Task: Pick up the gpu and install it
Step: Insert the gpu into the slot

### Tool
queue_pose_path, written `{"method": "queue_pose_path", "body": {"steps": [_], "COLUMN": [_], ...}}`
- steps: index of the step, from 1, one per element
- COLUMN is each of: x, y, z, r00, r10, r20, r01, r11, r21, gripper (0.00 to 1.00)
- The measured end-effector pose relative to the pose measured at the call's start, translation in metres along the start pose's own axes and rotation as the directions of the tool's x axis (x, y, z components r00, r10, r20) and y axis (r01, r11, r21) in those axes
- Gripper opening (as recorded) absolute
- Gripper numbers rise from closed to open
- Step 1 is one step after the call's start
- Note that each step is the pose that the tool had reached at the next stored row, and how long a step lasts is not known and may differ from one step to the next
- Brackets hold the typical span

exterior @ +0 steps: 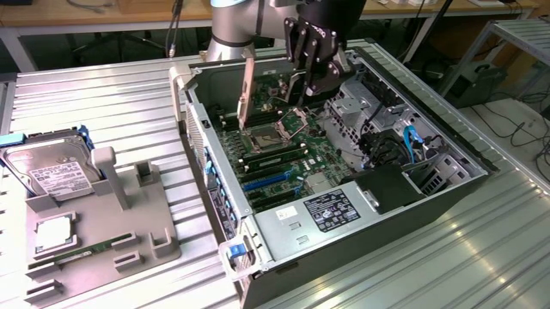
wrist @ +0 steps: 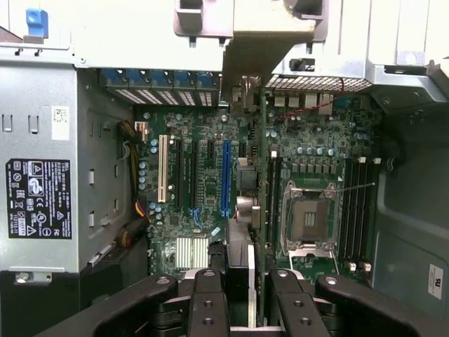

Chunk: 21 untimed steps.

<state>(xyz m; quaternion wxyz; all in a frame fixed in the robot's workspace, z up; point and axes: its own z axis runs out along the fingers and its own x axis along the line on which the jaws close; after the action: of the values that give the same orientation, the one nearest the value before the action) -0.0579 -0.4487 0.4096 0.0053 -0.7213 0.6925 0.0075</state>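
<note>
Wrist view is showing the thin green gpu card (wrist: pixel 251 210) with its pale metal bracket edge-on, hanging just above the green motherboard (wrist: pixel 207 137) inside the open dark computer case (exterior: pixel 387 251), with the black pincer (wrist: pixel 249 305) pinching it. In my judgement, a tilted descent would risk a strike on the open silver processor socket (wrist: pixel 309 221) or a miss of the blue slot (wrist: pixel 226 179). The black power-supply label (wrist: pixel 38 198) is carrying print too small to read.

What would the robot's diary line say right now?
step: install gpu | fingers: shut on gpu, card on edge | place: over motherboard in open case | seated: not yet
</note>
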Motion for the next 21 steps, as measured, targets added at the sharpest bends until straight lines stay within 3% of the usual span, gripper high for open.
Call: {"method": "queue_pose_path", "body": {"steps": [21], "x": [0.000], "y": [0.0000], "z": [0.0143], "r00": [0.9999], "r10": [-0.014], "r20": [0.0000], "r01": [0.014], "r11": [0.9999], "r21": [-0.0012], "gripper": [0.28]}}
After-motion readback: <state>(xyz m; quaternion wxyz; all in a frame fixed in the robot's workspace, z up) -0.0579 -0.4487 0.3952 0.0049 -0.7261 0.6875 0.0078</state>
